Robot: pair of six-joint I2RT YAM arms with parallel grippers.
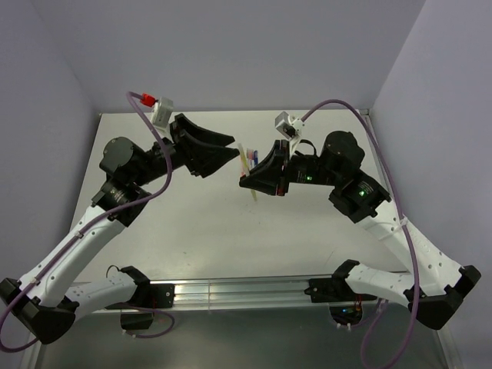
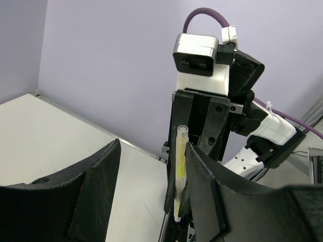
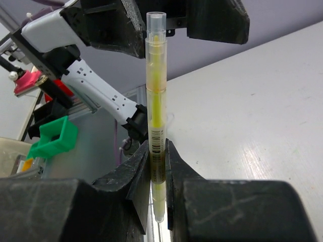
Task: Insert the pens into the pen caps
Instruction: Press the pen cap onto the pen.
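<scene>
Centre frame: right end effector (image 3: 157, 154) clamped on the lower barrel of the yellow pen (image 3: 156, 85), long axis upright above the bench (image 3: 262, 101), clear end uppermost. The left end effector (image 2: 151, 151) gapes wide, holding nothing. Pen's upper end sits just beyond its fingertips, nearer the right-of-frame one. Left arm is closest to the free end.

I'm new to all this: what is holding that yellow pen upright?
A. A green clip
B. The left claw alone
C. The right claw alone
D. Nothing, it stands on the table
C: in the right wrist view the right claw is pinched shut on the lower part of the yellow pen, while the left claw stands wide open beside the pen's top.
</scene>
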